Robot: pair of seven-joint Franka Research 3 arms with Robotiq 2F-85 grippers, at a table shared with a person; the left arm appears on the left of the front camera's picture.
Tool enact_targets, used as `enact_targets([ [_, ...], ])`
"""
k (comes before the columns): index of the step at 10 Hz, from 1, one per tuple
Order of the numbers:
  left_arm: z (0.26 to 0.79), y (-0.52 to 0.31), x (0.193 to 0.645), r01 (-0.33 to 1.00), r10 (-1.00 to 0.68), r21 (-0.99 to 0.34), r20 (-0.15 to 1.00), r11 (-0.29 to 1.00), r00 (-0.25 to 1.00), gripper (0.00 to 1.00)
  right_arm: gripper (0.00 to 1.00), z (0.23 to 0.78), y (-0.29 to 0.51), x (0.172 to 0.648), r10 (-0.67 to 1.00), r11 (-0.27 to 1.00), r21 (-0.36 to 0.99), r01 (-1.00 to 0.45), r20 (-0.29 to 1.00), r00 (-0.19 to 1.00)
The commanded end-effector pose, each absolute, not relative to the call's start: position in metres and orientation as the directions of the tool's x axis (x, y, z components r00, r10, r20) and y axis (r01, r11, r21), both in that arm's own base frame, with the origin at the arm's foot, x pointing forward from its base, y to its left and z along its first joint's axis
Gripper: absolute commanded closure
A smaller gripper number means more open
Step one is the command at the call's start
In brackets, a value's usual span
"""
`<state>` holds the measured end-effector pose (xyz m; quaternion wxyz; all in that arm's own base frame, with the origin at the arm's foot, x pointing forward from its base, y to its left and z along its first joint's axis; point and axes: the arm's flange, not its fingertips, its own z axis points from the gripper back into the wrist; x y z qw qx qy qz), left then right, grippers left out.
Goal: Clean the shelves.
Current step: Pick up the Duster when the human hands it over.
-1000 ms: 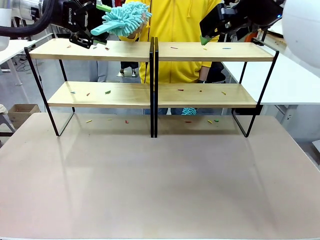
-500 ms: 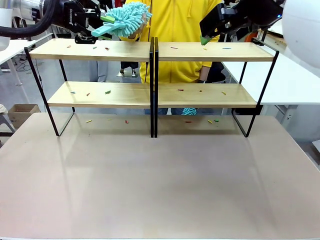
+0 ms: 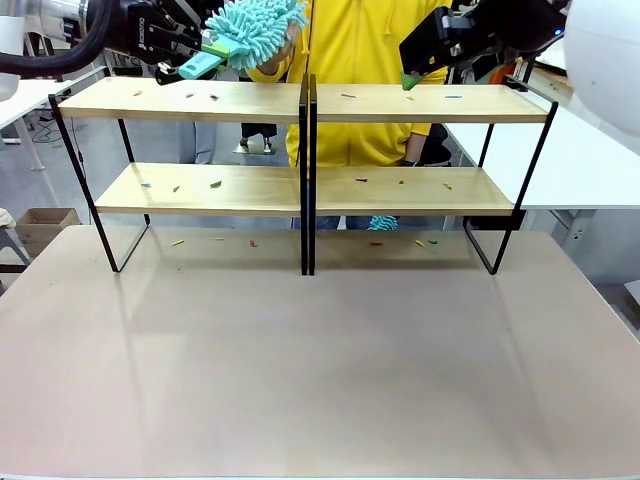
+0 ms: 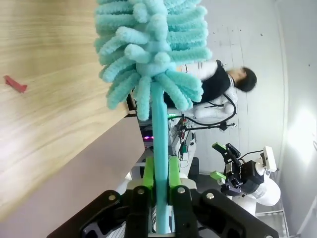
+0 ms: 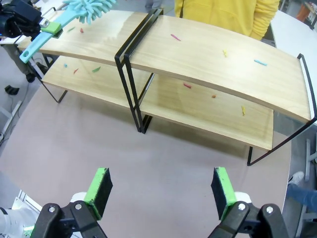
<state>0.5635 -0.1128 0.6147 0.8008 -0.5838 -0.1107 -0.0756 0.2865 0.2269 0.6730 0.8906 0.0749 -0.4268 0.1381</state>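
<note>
Two wooden shelves stand side by side, the left rack [image 3: 180, 98] and the right rack [image 3: 430, 103], with small coloured scraps [image 3: 214, 184] on their boards. My left gripper [image 3: 200, 52] is above the left rack's top board, shut on the handle of a teal fluffy duster [image 3: 258, 18]. In the left wrist view the duster handle [image 4: 159, 148] runs between the green pads [image 4: 147, 174], and the duster head [image 4: 148, 44] hangs just off the board [image 4: 44, 114]. My right gripper [image 5: 161, 193] is open and empty, high above the right rack [image 5: 218, 54].
A person in a yellow jacket [image 3: 370, 50] stands behind the racks. A second teal duster [image 3: 378, 222] shows behind the lower right board. More scraps [image 3: 425, 242] lie on the brown table [image 3: 320, 360] under the racks. A white table [image 3: 590, 160] adjoins on the right.
My left gripper has closed on the handle of the duster, which the person held up in the air. The right gripper has stayed where it was.
</note>
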Motion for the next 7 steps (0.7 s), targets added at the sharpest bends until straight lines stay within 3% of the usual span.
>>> enact_targets([
  [1, 0.629, -0.111, 0.552, 0.305, -0.010, -0.904, 0.317, 0.299, 0.948, 1.00, 0.00, 0.674, 0.226, 0.287, 0.179, 0.952, 0.015, -0.305, 0.783, 0.595],
  [3, 0.675, -0.072, 0.495, 0.399, -0.075, -0.878, 0.394, 0.265, 0.916, 1.00, 0.00, 0.674, 0.226, 0.287, 0.179, 0.952, 0.015, -0.305, 0.783, 0.595],
  [5, 0.725, 0.016, 0.398, 0.474, -0.114, -0.843, 0.460, 0.254, 0.881, 1.00, 0.00, 0.674, 0.226, 0.287, 0.179, 0.952, 0.015, -0.305, 0.783, 0.595],
  [7, 0.743, 0.114, 0.308, 0.465, -0.048, -0.842, 0.471, 0.275, 0.881, 1.00, 0.00, 0.674, 0.226, 0.287, 0.179, 0.952, 0.015, -0.305, 0.783, 0.595],
])
